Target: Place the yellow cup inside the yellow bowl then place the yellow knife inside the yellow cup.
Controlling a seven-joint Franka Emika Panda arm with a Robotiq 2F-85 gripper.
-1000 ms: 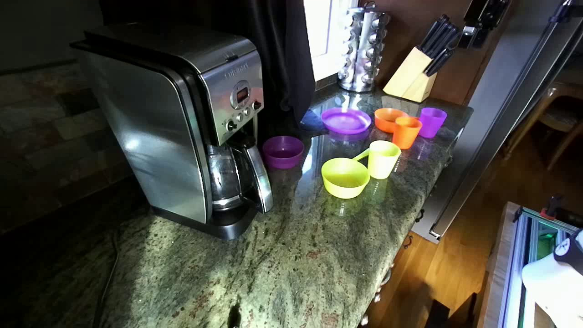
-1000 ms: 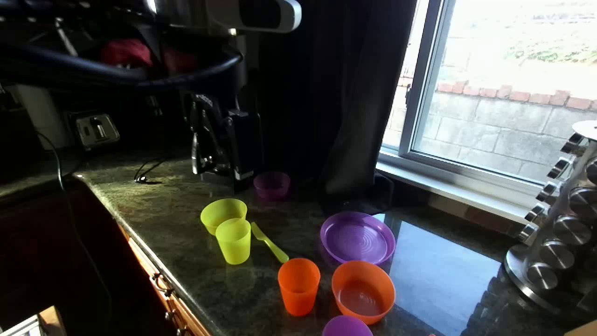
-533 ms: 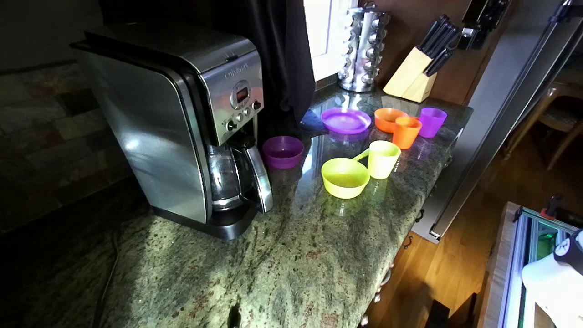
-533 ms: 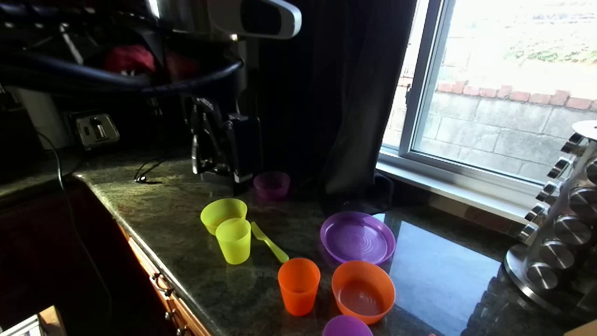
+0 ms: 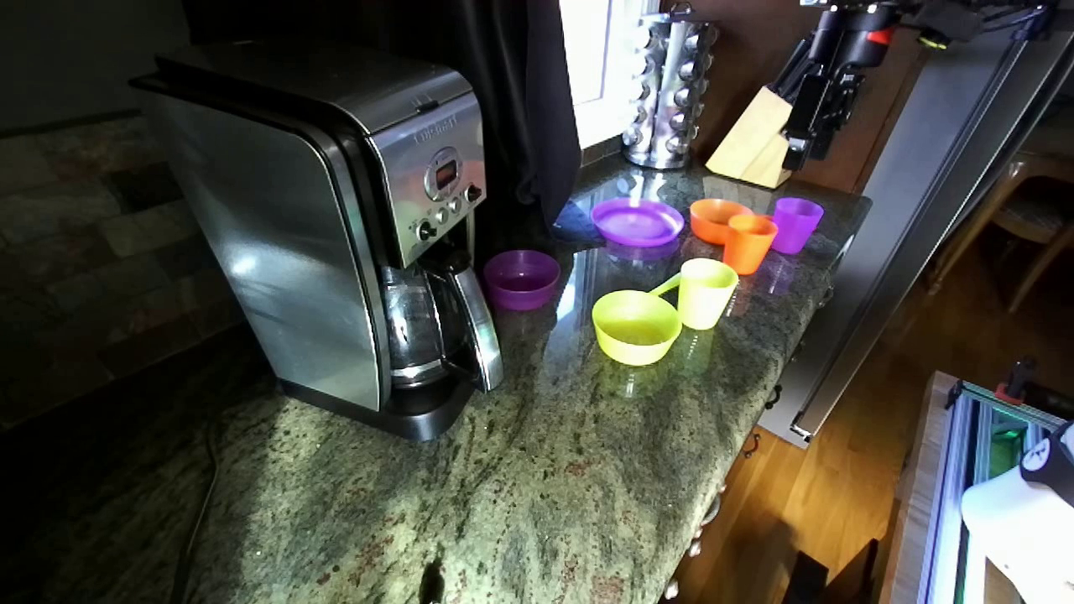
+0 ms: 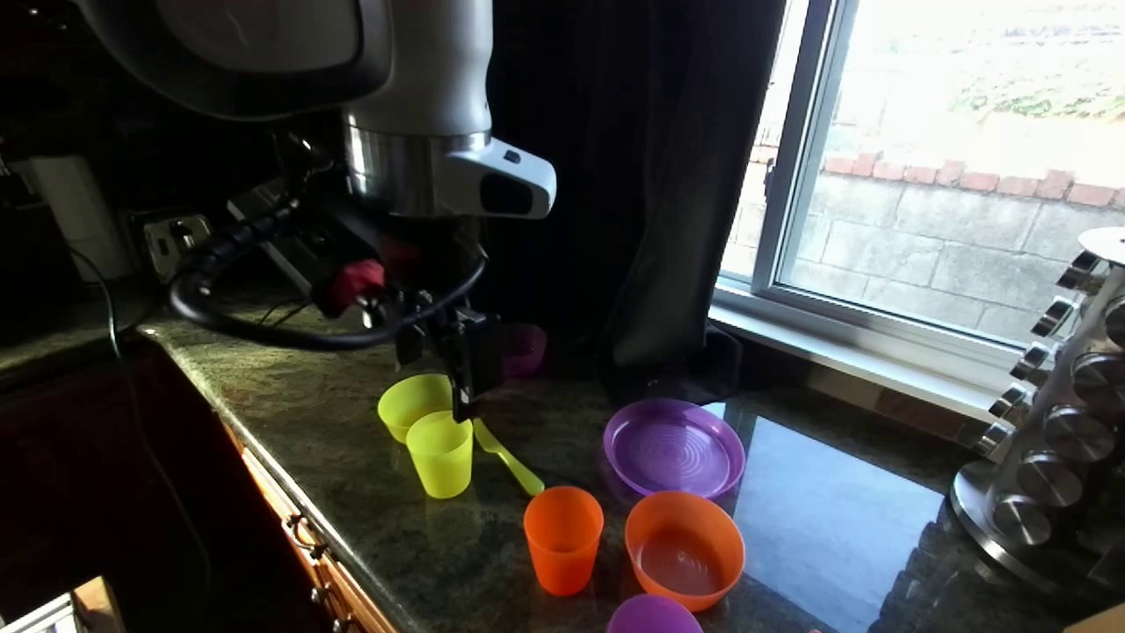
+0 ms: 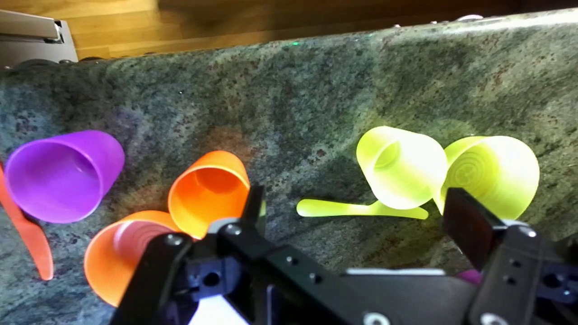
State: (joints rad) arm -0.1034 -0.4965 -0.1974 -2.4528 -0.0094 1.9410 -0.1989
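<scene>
Tool point(image 7: 359, 203): hangs above the worktop point(image 7: 289, 113), jaws spread wide, grasping nothing.
Yellow knife point(image 7: 334, 208), one: lies below the tool, between the jaws as seen from the wrist; thin, likely awkward to lift flat.
Yellow cup point(image 7: 402, 169), one: stands upright just past the knife from the tool; looks light, springy, smooth; best pinched at the rim.
Yellow bowl point(image 7: 501, 180), one: sits close beside the cup, contact unclear.
Around and beyond the tool, one each: orange cup point(image 7: 207, 194), orange bowl point(image 7: 115, 255), purple cup point(image 7: 58, 178), apparent orange knife point(image 7: 31, 239), purple dish point(image 6: 675, 448), purple bowl point(image 5: 522, 281).
</scene>
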